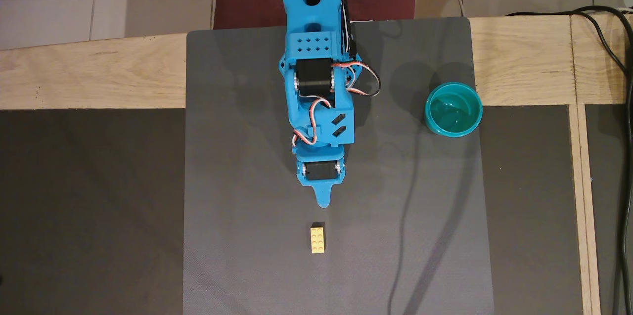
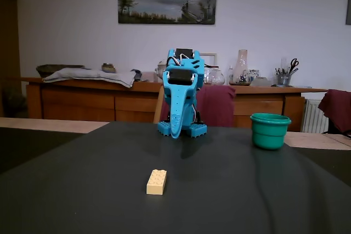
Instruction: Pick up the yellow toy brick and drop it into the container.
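Note:
The yellow toy brick [image 1: 318, 239] lies flat on the dark grey mat, studs up, and also shows in the fixed view [image 2: 157, 182]. The blue arm is folded over its base. My gripper [image 1: 323, 201] points down toward the mat just behind the brick, apart from it, with the jaws together and nothing in them; in the fixed view [image 2: 175, 133] it hangs low in front of the base. The container, a teal cup [image 1: 454, 109], stands upright at the mat's right edge and looks empty; it also shows in the fixed view [image 2: 270, 131].
The grey mat [image 1: 247, 181] lies on a wooden table [image 1: 89, 77]. A black cable [image 1: 620, 58] runs along the right side. A dark red chair [image 2: 216, 105] stands behind the arm's base.

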Available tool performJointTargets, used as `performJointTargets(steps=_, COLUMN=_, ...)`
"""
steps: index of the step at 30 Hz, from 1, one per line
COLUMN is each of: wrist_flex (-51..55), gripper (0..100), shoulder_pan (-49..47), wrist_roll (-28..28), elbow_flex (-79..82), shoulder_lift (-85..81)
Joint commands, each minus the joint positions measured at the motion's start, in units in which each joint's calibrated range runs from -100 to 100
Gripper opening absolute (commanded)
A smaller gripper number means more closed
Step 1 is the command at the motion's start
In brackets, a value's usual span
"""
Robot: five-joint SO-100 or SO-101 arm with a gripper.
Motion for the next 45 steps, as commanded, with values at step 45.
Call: performJointTargets(steps=45, wrist_flex=-18.8, gripper=0, shoulder_pan=-4.8, wrist_roll=9.2, elbow_flex=-49.8, shoulder_lift=67.2)
